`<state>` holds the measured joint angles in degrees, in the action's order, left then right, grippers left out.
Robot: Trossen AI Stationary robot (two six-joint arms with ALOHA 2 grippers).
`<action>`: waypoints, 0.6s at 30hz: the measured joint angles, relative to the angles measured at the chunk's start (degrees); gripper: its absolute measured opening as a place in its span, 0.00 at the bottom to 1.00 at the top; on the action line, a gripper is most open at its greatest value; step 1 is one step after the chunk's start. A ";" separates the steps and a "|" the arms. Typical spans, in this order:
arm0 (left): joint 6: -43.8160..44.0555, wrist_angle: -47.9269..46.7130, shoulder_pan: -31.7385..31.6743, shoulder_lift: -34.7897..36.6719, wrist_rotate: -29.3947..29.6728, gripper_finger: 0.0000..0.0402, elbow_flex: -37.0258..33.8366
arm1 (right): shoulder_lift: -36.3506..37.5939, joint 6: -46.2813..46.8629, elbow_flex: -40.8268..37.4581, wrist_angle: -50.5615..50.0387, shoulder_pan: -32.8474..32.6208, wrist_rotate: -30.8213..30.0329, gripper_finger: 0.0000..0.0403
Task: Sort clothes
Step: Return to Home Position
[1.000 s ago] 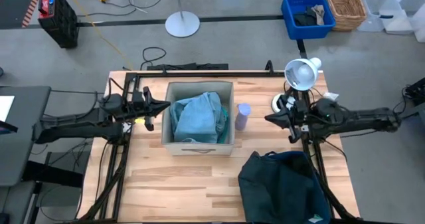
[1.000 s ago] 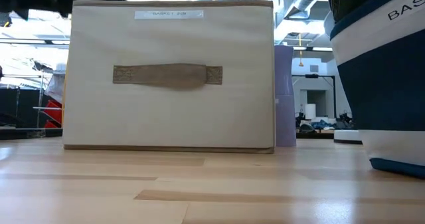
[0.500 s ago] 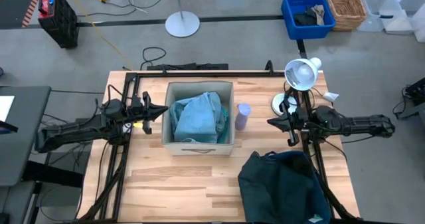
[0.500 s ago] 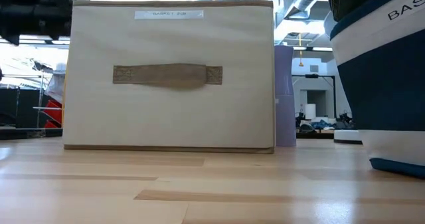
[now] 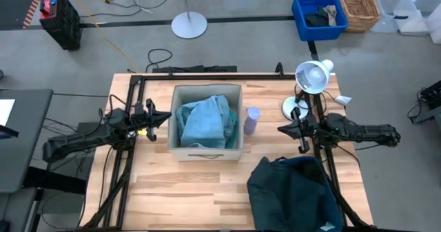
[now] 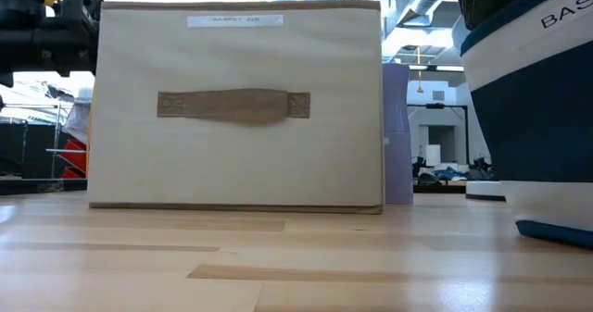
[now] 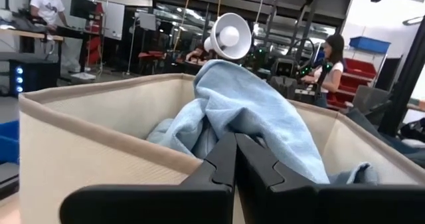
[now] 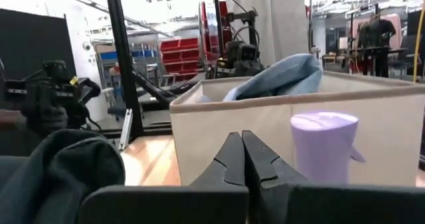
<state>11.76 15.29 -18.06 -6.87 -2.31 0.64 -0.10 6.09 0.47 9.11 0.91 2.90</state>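
Observation:
A pale blue garment (image 5: 204, 120) lies bunched inside the beige fabric box (image 5: 180, 149) at the table's middle, rising above its rim; it also shows in the left wrist view (image 7: 247, 111). A dark green garment (image 5: 279, 191) lies in the navy bin (image 5: 311, 166) at the near right and shows in the right wrist view (image 8: 60, 174). My left gripper (image 5: 167, 116) is shut and empty just left of the box. My right gripper (image 5: 280, 128) is shut and empty right of the box, above the bin's far edge. I can make out a turquoise garment at the right inside the box.
A lavender cup (image 5: 251, 120) stands against the box's right side. A white lamp (image 5: 313, 75) stands at the far right corner. The navy bin (image 6: 528, 99) fills the near right. Bare wood (image 5: 186, 191) lies in front of the box. People stand in the room beyond.
My left gripper has come down and drawn back a little toward the table's left edge, staying shut; it now shows at the top left of the low view. My right arm has come down. The clothes have not moved.

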 joint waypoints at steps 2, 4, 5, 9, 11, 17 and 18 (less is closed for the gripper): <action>-0.66 -2.12 0.00 1.49 0.07 0.00 -0.03 | 0.07 -0.38 0.00 -0.57 0.28 0.00 0.00; -1.07 -3.74 0.00 2.66 0.04 0.00 -0.07 | 0.00 -0.29 -0.02 -1.66 0.44 -0.01 0.00; -1.17 -4.32 0.00 3.20 0.04 0.00 -0.07 | 0.02 -0.21 -0.02 -1.61 0.44 -0.02 0.00; -1.46 -5.89 0.00 4.97 0.03 0.00 -0.11 | 0.02 -1.02 -0.04 -1.79 0.43 -0.02 0.00; -2.13 -6.86 0.00 5.80 -0.13 0.00 -0.11 | 0.04 -1.69 -0.04 -2.40 0.42 -0.02 0.00; -1.69 -8.69 0.00 6.75 -0.37 0.00 -0.17 | 0.02 -0.06 -0.07 -5.72 0.42 0.00 0.00; -1.22 -8.55 0.00 6.72 -0.38 0.00 -0.17 | 0.02 -0.09 -0.07 -6.12 0.42 0.00 0.00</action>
<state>10.54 6.74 -18.06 -0.15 -2.69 0.47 -0.08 6.00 0.40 2.99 1.32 2.90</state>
